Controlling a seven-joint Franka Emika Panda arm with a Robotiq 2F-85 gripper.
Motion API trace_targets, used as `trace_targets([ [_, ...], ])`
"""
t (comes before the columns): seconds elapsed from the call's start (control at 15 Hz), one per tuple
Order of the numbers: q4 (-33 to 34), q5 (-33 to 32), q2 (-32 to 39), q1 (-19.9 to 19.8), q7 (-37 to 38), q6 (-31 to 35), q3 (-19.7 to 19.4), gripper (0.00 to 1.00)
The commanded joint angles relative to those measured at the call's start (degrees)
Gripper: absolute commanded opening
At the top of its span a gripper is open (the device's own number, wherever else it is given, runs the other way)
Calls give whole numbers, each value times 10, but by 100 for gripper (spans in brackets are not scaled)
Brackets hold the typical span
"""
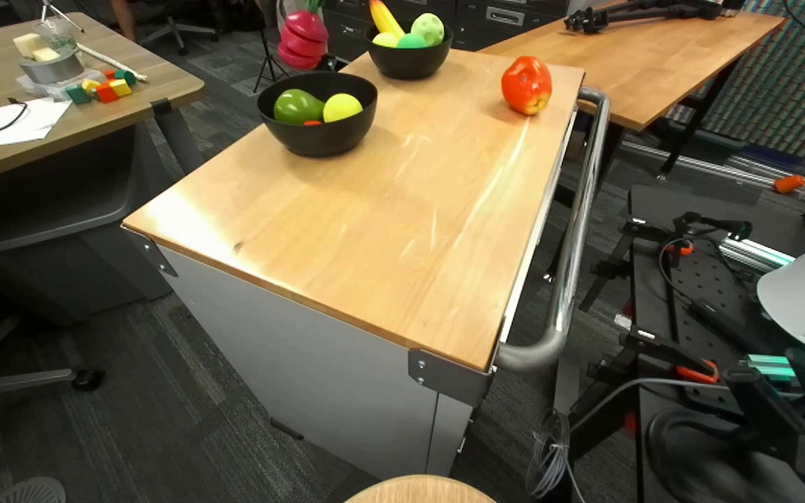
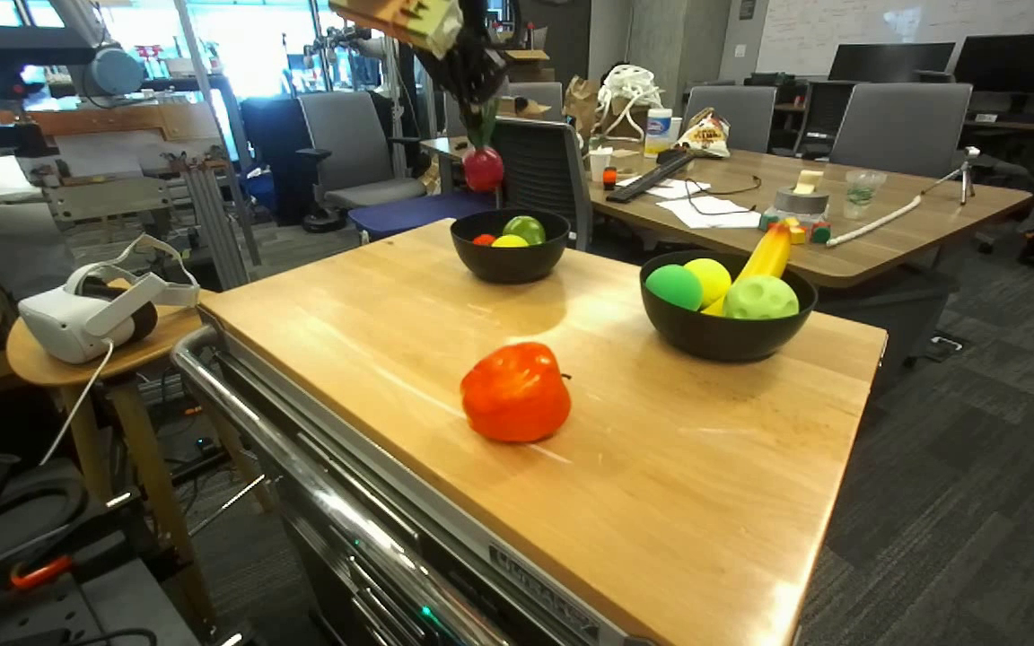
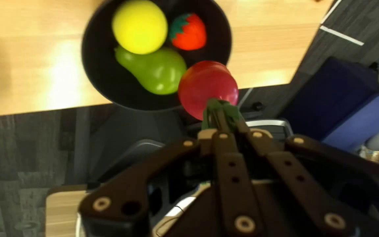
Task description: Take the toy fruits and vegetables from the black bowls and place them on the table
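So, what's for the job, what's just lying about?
Job: round dark red toy radish in the tool; glossy orange-red toy; colourful toy fruit in two round black bowls; light wood table.
Lying about: white plastic headset; grey tape roll; coloured blocks.

- The radish (image 2: 483, 170) was pinkish red, its leaves (image 3: 231, 112) green.
- The pear (image 3: 163, 71) was green.
- The strawberry (image 3: 192, 33) was red, its cap (image 3: 178, 26) dark green.
- One ball (image 3: 140, 26) was plain yellow.
- Another ball (image 2: 761, 298) was pale green with darker round spots.
- The banana (image 1: 386, 18) was yellow, tipped orange-red.
- The toy (image 1: 525, 78) on the desk (image 1: 374, 209) was orange-red with a yellow patch.
- The desk was honey-coloured wood, streaked paler.
- The pear's bowl (image 1: 320, 141) and the banana's bowl (image 1: 409, 64) were plain black.
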Motion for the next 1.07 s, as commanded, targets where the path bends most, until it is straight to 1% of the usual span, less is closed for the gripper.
trace_targets([
  [0.0, 8, 53, -50, 20, -32, -77, -1, 1],
  [0.13, 13, 59, -54, 32, -23, -114, -4, 1],
  [0.27, 10, 55, -47, 41, -13, -122, -1, 1],
  [0.67, -1, 28, -3, 61, -3, -100, 12, 1],
  [1.0, 4, 22, 34, 72, -1, -108, 26, 1],
])
